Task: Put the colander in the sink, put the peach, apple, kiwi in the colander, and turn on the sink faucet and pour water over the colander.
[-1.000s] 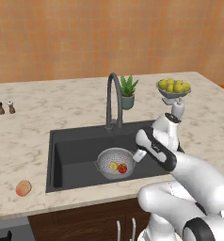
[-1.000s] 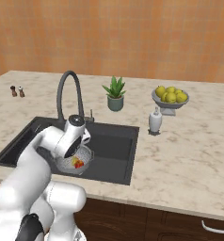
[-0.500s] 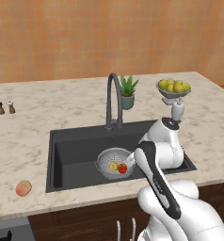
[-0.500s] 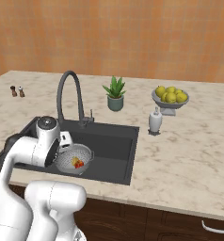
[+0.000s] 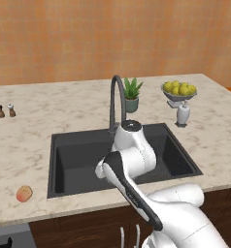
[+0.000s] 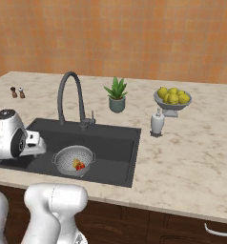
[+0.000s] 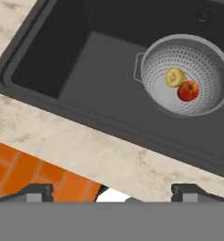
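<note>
Inside the sink (image 6: 116,152), the colander (image 6: 73,160) is holding the apple (image 7: 188,91) and kiwi (image 7: 174,77); the peach (image 5: 24,193) is sitting near the counter's front edge, and I am keeping my gripper (image 7: 113,190) spread wide apart, gripping nothing.

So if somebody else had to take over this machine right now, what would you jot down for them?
Gripper: open, holding nothing, above the front edge of the sink.
Colander: already in the sink.
Apple and kiwi: in the colander, side by side.
Peach: not yet moved, on the counter by the sink's front left corner.
Faucet: no water running.
Left to do: put the peach in the colander, then turn the faucet on so water falls over the colander.
</note>
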